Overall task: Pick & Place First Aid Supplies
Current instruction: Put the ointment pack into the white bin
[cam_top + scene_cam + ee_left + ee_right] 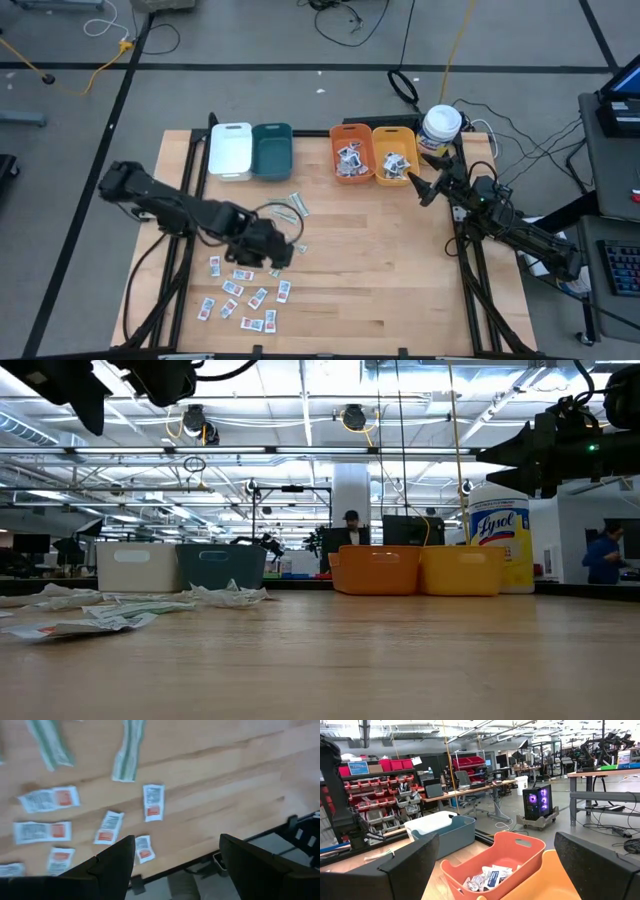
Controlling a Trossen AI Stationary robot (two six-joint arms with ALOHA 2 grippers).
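Left end effector (283, 252) hovers, fingers wide and empty, above the red-print packets (243, 292) scattered on the counter (380, 270), green strips (290, 208) just beyond. Right end effector (414, 183), wide and empty, hangs beside the yellow bin (395, 155).

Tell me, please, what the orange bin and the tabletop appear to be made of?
Orange bin: probably moulded plastic, with smooth, slightly glossy walls and a rounded rim. Tabletop: looks like wood, with pale jointed boards, visible grain and a satin finish.
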